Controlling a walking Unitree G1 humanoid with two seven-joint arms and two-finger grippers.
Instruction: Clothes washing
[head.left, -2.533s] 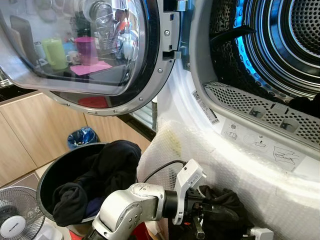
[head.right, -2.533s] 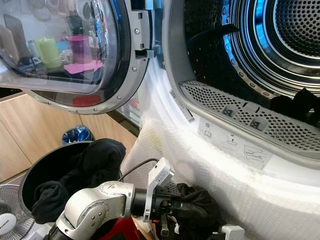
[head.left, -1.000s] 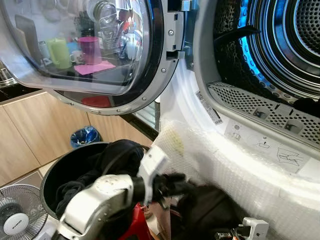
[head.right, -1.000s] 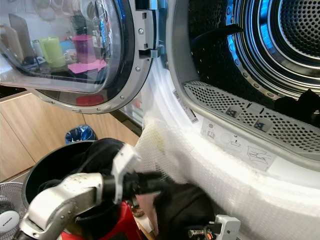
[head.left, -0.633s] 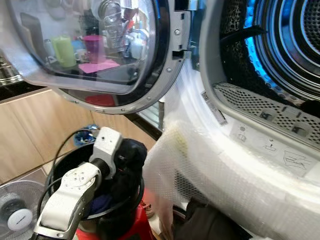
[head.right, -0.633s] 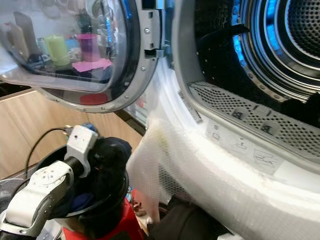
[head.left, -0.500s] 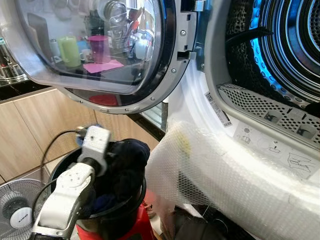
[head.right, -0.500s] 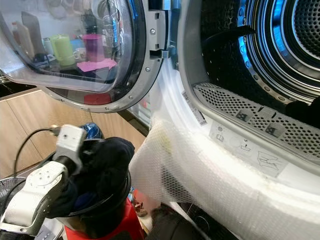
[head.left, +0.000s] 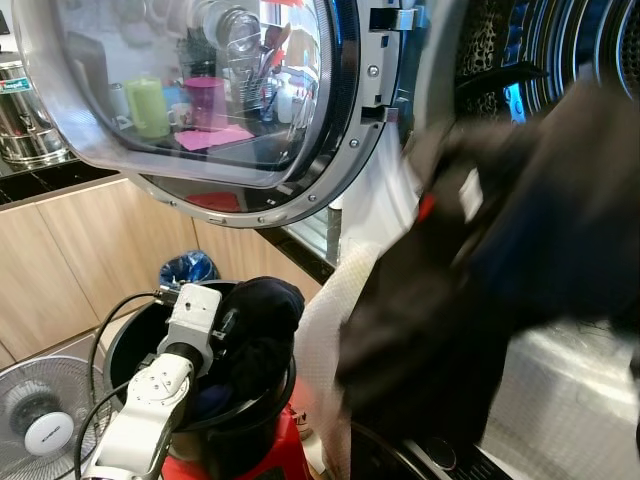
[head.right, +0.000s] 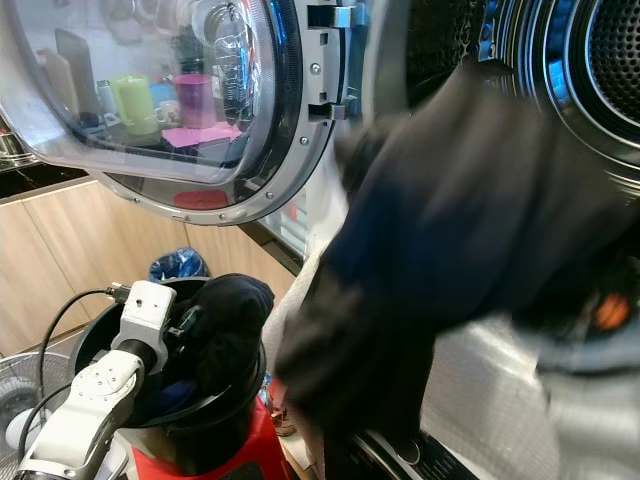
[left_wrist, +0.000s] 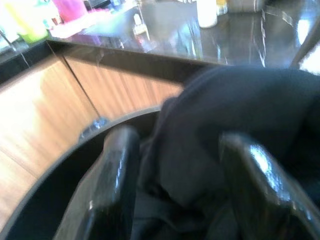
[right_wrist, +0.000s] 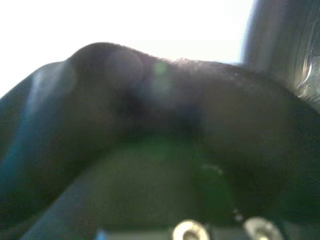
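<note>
Risen before the drum, dark garment blurs; left pincer gapes over bin's clothes.

The dark garment has risen before the drum; left tool now over the basket.

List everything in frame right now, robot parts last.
Washer door: 1, glass with silver rim, swung open at upper left.
Drum: 1, silver, perforated, upper right.
Dark garment: 1, black and navy, blurred, lifted before the drum opening.
Laundry bucket: 1, black, on a red stool at lower left, dark clothes heaped inside.
Fan: 1, white, bottom left.
Blue bin: 1, by the wooden cabinets.
Left tool: black fingers open around bucket clothes.
</note>
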